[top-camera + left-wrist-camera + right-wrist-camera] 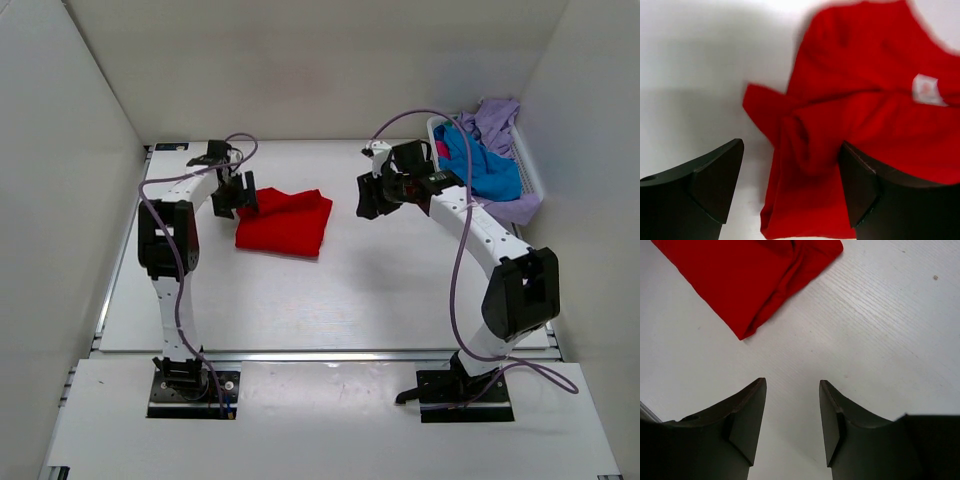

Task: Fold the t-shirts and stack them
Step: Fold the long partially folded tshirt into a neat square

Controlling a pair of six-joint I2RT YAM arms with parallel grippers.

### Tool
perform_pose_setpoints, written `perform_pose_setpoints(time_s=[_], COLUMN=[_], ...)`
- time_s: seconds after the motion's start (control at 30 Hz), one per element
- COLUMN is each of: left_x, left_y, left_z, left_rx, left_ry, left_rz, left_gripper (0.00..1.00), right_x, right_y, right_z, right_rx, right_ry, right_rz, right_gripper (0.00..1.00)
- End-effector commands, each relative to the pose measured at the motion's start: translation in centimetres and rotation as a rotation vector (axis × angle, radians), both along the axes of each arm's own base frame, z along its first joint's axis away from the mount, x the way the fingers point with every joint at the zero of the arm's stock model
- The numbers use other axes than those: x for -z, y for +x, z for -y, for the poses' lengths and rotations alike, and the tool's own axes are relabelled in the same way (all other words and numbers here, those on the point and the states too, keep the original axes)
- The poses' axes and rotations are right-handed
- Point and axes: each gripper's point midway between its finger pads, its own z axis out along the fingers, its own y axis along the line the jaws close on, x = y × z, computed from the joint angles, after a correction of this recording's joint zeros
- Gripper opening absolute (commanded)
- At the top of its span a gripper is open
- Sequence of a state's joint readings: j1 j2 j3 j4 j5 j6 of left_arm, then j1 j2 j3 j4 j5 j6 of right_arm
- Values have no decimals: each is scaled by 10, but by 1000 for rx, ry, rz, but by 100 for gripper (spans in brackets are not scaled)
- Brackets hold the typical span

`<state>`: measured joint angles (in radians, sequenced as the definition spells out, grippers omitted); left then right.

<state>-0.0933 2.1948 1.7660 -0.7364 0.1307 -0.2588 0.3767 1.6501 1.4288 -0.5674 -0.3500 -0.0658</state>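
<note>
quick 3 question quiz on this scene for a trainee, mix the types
1. True or false: the bright red cloth t-shirt lies in the white slatted plastic basket.
2. Fill in: the blue t-shirt and the lavender t-shirt sit in the ____.
3. The left gripper has its open jaws over: A) the red t-shirt's edge B) the basket C) the blue t-shirt
Key: 1 false, it lies on the white table; 2 basket; 3 A.

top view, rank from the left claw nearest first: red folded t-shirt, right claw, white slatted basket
1. Red folded t-shirt, just beside the left claw.
2. Right claw, mid-table.
3. White slatted plastic basket, far right corner.
</note>
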Motion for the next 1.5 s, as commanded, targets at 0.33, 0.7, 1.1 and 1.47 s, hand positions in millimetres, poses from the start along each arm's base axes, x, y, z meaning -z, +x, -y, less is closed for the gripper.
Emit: perform_pose_setpoints(time_s=[0.33,0.7,1.1,1.47], left_x=[-81,-75,-26,-83], left_y=[3,-18,1,9], left_z=[-8,4,29,14], left_rx=[-143,-82,-77,-99], left_ry=[-130,-182,-162,-202], left_rz=[374,280,194,314], left_gripper=[91,54,43,68], right_x=[-23,-20,-21,-21], right_y=[-28,-31,-36,-44], right_z=[-16,-18,-16,-13], right_rx=[-45,-47,-34,-26], right_ry=[84,104,130,138], right_rz=[43,28,13,8], right_gripper=[44,45,44,44])
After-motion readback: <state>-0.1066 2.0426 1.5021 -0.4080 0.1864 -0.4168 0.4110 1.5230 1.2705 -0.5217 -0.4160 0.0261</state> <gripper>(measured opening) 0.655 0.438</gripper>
